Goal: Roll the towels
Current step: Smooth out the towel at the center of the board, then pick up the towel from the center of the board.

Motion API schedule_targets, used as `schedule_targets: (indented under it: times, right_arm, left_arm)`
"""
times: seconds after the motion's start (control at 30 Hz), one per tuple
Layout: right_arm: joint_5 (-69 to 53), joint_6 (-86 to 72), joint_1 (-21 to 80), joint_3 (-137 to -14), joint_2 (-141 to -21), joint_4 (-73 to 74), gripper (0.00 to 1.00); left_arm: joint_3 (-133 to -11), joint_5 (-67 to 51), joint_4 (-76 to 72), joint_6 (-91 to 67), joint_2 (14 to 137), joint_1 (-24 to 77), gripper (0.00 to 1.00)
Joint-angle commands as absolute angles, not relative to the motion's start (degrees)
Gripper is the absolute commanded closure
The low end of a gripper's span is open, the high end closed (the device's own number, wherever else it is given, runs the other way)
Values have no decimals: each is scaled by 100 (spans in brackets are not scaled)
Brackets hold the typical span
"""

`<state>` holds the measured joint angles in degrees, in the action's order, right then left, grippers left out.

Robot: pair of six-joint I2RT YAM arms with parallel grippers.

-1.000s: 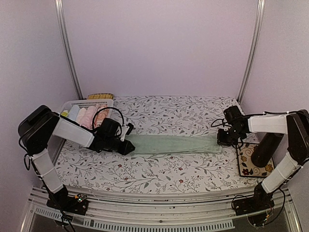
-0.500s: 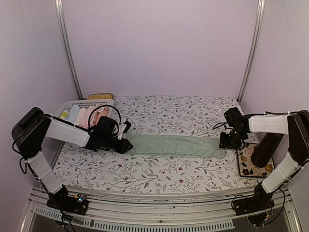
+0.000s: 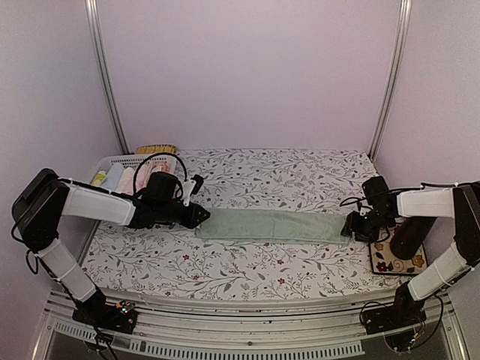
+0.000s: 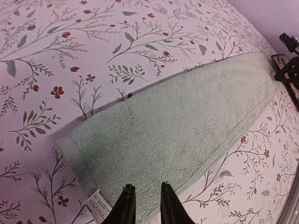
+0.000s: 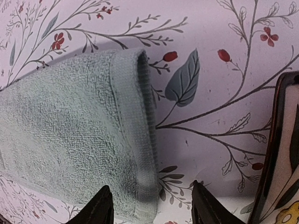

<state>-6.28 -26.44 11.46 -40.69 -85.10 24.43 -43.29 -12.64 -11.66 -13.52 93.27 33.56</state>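
A pale mint green towel lies flat as a long folded strip across the middle of the flowered table. My left gripper hovers low at its left end. In the left wrist view its jaws stand a little apart over the towel with nothing pinched between them, and a white label sticks out beside them. My right gripper is at the strip's right end. In the right wrist view it stands wide open, and the towel's hemmed end lies on the table beneath it.
A white lattice basket with several rolled pale cloths stands at the back left, behind my left arm. A tan brush lies behind it. A dark-rimmed flowered mat sits at the right, close to the right gripper.
My right gripper has opened, let go of the towel's right end and drawn back to the right. The left gripper has risen slightly. The strip still lies long and flat.
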Motion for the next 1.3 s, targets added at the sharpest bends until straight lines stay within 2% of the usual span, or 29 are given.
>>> schedule_targets:
  times: [0.0, 0.4, 0.5, 0.57, 0.6, 0.8, 1.1, 1.27]
  right_arm:
    - [-1174, -2945, 965, -3758, -8350, 2004, 43]
    - [-1521, -3304, 888, -3439, -8691, 1359, 62]
    - [-1297, -3342, 888, -3426, -8736, 1352, 79]
    - [-1135, -3346, 888, -3435, -8680, 1406, 95]
    - [-1084, -3348, 888, -3439, -8622, 1418, 97]
    - [-544, -3196, 888, -3856, -8239, 1966, 98]
    - [566, -2352, 952, -5195, -7964, 3375, 98]
    - [479, -2012, 1960, -5972, -8245, 3972, 98]
  left_arm:
    - [-4607, -1387, -1511, -1427, 9497, 3535, 80]
    - [-4644, -1210, -1455, -1340, 9551, 3683, 80]
    - [-4495, -1241, -1594, -1411, 9554, 3691, 80]
    - [-4430, -1212, -1648, -1461, 9571, 3702, 80]
    - [-4403, -1181, -1657, -1487, 9598, 3698, 80]
    - [-4291, -950, -1817, -1659, 9785, 3700, 80]
    - [-4265, -839, -1833, -1784, 9749, 3736, 78]
    - [-4302, -694, -1688, -1767, 9588, 3743, 76]
